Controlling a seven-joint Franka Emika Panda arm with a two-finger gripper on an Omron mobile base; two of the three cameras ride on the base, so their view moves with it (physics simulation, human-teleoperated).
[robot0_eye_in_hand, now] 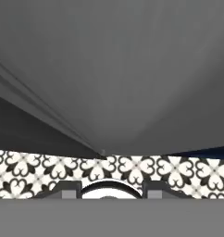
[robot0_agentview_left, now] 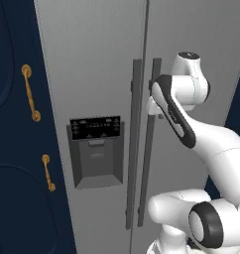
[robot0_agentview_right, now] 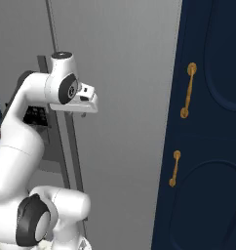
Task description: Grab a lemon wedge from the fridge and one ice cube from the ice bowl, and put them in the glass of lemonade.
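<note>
The tall grey fridge [robot0_agentview_left: 92,59] stands right in front of me with both doors closed. Its two long dark handles [robot0_agentview_left: 135,144] run side by side down the middle, and the black dispenser panel [robot0_agentview_left: 96,149] sits in the left door. My gripper [robot0_agentview_left: 154,110] hangs close to the upper part of the right door's handle, pointing down along the door [robot0_agentview_right: 125,73]. In the hand view its fingertips [robot0_eye_in_hand: 70,190] stand wide apart, open, with nothing between them. The lemon wedge, the ice bowl and the glass of lemonade are out of view.
Navy cabinets [robot0_agentview_left: 13,149] with brass handles [robot0_agentview_left: 30,93] flank the fridge on the left, and more navy cabinets [robot0_agentview_right: 207,146] on the right. A black-and-white patterned floor [robot0_eye_in_hand: 40,169] shows below the door in the hand view.
</note>
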